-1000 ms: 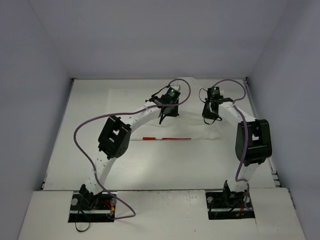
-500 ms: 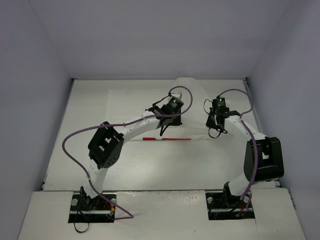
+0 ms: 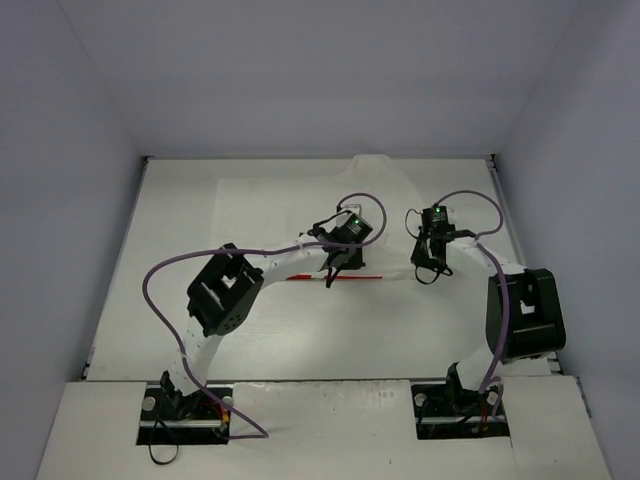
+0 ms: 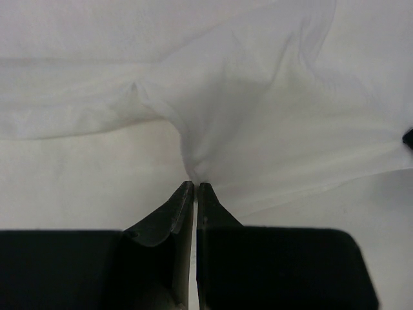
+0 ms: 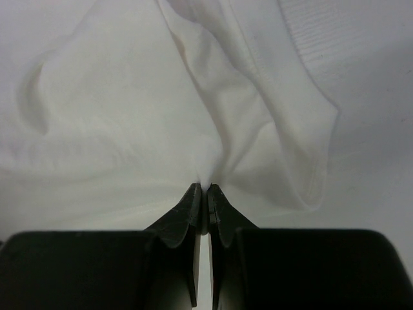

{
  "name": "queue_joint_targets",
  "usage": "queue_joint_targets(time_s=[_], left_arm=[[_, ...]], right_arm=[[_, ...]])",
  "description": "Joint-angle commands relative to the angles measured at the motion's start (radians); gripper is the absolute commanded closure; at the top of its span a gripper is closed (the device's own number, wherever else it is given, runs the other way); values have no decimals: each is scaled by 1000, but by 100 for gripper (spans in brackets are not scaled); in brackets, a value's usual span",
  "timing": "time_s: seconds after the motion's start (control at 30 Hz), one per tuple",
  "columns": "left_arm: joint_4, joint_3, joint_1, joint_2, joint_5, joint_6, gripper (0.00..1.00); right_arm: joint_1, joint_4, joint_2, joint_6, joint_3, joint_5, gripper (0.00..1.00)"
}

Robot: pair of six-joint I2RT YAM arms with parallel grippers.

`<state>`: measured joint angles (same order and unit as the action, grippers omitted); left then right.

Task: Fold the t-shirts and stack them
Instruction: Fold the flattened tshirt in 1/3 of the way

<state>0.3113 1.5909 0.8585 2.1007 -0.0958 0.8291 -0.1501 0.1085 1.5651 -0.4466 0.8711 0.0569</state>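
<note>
The white t-shirt (image 3: 265, 205) lies spread across the far half of the table, with a thin red strip of its print (image 3: 358, 277) showing along its near fold. My left gripper (image 3: 329, 279) is shut on a pinch of the cloth just beyond that strip. In the left wrist view, the fabric (image 4: 258, 116) puckers up into the closed tips of that gripper (image 4: 195, 185). My right gripper (image 3: 425, 274) is shut on another bunch of the shirt further right. The right wrist view shows folds (image 5: 129, 116) and a ribbed hem converging at its tips (image 5: 206, 187).
The white table (image 3: 300, 340) is walled on the left, right and back. A hump of the shirt (image 3: 372, 165) rises near the back wall. Purple cables (image 3: 165, 270) loop off both arms. The arm bases stand at the near edge.
Both grippers have moved toward the near edge with the cloth in them. A hump of shirt has risen near the back wall.
</note>
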Motion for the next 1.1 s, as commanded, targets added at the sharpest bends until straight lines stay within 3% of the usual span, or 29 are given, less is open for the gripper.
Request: queue_joint_targets(time_s=[0.0, 0.17, 0.23, 0.27, 0.3, 0.33, 0.47, 0.53, 0.6, 0.67, 0.8, 0.97, 1.07], left_arm=[[-8, 1, -3, -38, -58, 12, 99], [-5, 20, -3, -33, -57, -14, 79], [12, 33, -4, -56, -63, -41, 56], [20, 41, -6, -65, -73, -51, 50], [35, 44, -9, -70, -75, -58, 48], [51, 54, -15, -94, -86, -71, 39], [121, 42, -77, -199, -147, -152, 33], [127, 7, -120, -251, -170, -195, 33], [129, -34, -167, -285, -170, -248, 33], [127, -56, -216, -295, -148, -291, 36], [98, -100, -238, -292, -75, -337, 64], [28, -123, -228, -269, 21, -323, 93], [6, -104, -218, -239, 72, -311, 99]], right_arm=[[18, -18, -3, -13, -22, 85, 100], [26, -18, 4, -19, -26, 92, 99], [29, -16, -8, -14, -15, 83, 83], [29, -15, -18, -8, -11, 74, 72], [29, -15, -31, -1, -8, 71, 70], [30, -13, -46, 7, 7, 60, 59], [29, 5, -107, 73, 96, 48, 43], [29, 6, -107, 120, 146, 43, 45], [30, 5, -77, 162, 191, 40, 55], [32, 4, -44, 197, 243, 19, 75], [29, 2, 50, 227, 305, -43, 98], [28, -20, 116, 230, 337, -97, 100], [29, -43, 174, 236, 351, -127, 100]])
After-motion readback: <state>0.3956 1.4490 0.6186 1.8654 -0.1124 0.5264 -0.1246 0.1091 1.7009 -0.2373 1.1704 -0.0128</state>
